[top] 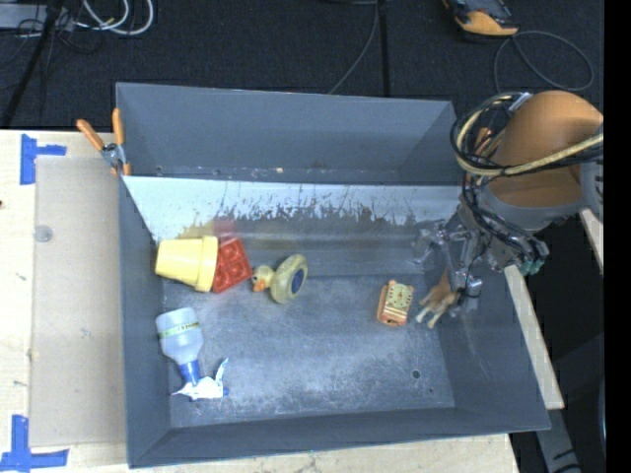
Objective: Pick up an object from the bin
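My end effector hangs at the right of the bin, just beside a tan figure; I cannot tell whether it's clenched.

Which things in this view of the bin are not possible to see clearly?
Red object: partly hidden by the yellow cup, camera view; kind unclear.
Tan object beside the gripper: too small to identify; whether they touch is unclear.
White piece by the clear bottle: too small to name.
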Robot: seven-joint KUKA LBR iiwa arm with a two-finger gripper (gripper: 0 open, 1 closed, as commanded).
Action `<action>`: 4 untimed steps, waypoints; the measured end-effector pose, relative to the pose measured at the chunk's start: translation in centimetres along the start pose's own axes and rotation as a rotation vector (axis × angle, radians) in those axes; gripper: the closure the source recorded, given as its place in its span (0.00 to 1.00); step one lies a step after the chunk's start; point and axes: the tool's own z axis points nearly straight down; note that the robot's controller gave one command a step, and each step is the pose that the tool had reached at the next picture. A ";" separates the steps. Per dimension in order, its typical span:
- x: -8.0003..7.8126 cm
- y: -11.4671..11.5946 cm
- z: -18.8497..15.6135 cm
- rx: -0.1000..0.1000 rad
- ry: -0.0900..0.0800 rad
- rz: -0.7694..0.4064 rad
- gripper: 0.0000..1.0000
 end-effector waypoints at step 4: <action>1.1 -0.1 7.9 0.007 -0.011 0.353 1.00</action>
